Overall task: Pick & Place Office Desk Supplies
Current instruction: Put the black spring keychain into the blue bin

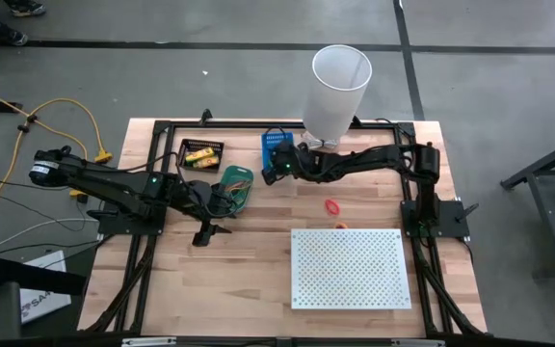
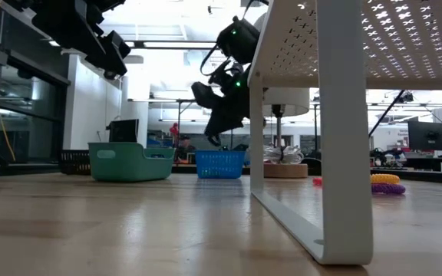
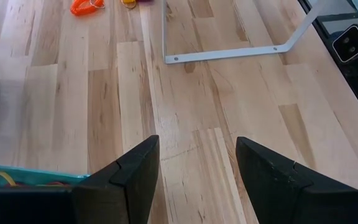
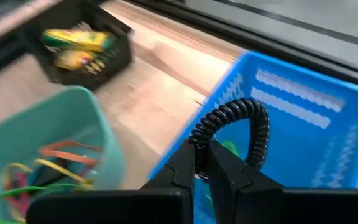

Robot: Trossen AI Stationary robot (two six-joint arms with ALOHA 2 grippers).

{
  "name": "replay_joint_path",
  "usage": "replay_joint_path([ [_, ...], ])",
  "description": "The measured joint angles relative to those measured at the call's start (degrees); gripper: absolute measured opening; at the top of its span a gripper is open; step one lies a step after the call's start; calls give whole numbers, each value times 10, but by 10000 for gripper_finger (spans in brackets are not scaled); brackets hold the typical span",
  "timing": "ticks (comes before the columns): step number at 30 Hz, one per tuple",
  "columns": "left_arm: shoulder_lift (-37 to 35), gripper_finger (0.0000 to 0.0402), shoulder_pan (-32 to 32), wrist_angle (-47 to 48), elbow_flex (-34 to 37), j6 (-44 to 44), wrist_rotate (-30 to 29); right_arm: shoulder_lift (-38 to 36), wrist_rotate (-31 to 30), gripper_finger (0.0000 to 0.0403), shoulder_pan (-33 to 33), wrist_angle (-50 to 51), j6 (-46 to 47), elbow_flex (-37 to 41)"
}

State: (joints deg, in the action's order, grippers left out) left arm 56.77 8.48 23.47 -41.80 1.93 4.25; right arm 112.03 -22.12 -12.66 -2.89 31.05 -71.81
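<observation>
Black coiled loop [image 4: 238,134], light and springy, is pinched at its base by the closed right gripper [image 4: 202,163] above the blue basket [image 4: 303,118].

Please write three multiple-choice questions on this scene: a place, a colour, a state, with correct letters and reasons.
1. Where is the black coiled loop? A in a drawer; B over the blue basket; C on a chair.
2. The small crate holding the yellow packs is: A black; B blue; C white.
3. The left jaws are: A shut on a clip; B shut on a pack; C open, empty.
B: the right jaws pinch it above blue mesh. A: dark walls surround the packs. C: bare wood shows between them.
</observation>
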Motion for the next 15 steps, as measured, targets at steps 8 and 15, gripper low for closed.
replay_joint_path([
  [8,0,207,0,0,0,0,0,0,-28,16,1,73,51,0],
  [15,0,207,0,0,0,0,0,0,-31,19,0,71,49,0],
])
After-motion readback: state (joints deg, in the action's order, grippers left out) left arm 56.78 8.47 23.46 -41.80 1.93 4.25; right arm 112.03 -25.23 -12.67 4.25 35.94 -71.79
